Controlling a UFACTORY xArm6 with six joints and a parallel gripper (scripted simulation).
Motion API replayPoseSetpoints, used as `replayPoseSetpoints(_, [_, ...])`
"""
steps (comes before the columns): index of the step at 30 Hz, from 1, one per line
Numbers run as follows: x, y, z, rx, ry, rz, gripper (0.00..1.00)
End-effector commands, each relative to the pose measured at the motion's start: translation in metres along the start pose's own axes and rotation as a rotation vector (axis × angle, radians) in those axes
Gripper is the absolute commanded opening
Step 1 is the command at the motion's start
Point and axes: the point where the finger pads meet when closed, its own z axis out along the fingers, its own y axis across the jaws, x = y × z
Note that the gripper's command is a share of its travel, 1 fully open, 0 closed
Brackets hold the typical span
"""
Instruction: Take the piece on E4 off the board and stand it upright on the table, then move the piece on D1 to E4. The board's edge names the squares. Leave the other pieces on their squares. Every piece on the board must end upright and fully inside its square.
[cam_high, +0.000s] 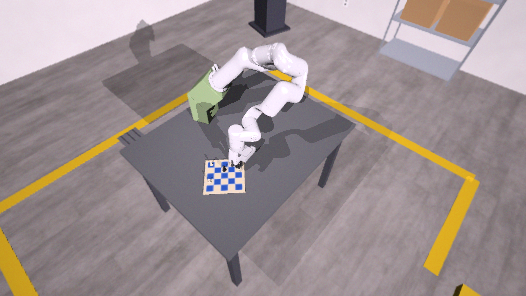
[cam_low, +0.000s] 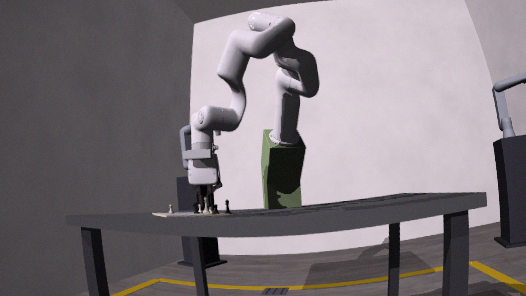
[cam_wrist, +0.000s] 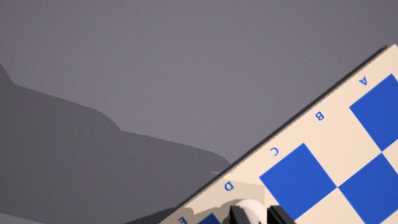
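The blue-and-cream chessboard (cam_high: 224, 177) lies on the dark table, with letters A to E along its edge in the wrist view (cam_wrist: 320, 165). My gripper (cam_high: 235, 161) stands low over the board's far edge, at the D column. In the wrist view its dark fingers are shut on a white piece (cam_wrist: 248, 209) at the bottom edge of the frame. From the side the gripper (cam_low: 206, 202) reaches down among the pieces. A black piece (cam_low: 227, 206) stands upright just right of the gripper, near the board's edge. A small white piece (cam_low: 170, 208) stands at the board's left end.
The arm's green pedestal (cam_high: 202, 102) stands at the middle of the table's far-left edge. Yellow floor tape (cam_high: 450, 220) runs around the table. A metal shelf (cam_high: 440, 35) is at the back right and a dark column (cam_high: 270, 17) at the back.
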Motion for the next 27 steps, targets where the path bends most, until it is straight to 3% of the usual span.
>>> replayPoseSetpoints(1, [0.001, 0.001, -0.012, -0.001, 0.001, 0.0, 0.0])
replayPoseSetpoints(13, [0.001, 0.001, -0.09, -0.001, 0.001, 0.0, 0.0])
replayPoseSetpoints(27, [0.0, 0.001, -0.096, -0.001, 0.001, -0.001, 0.0])
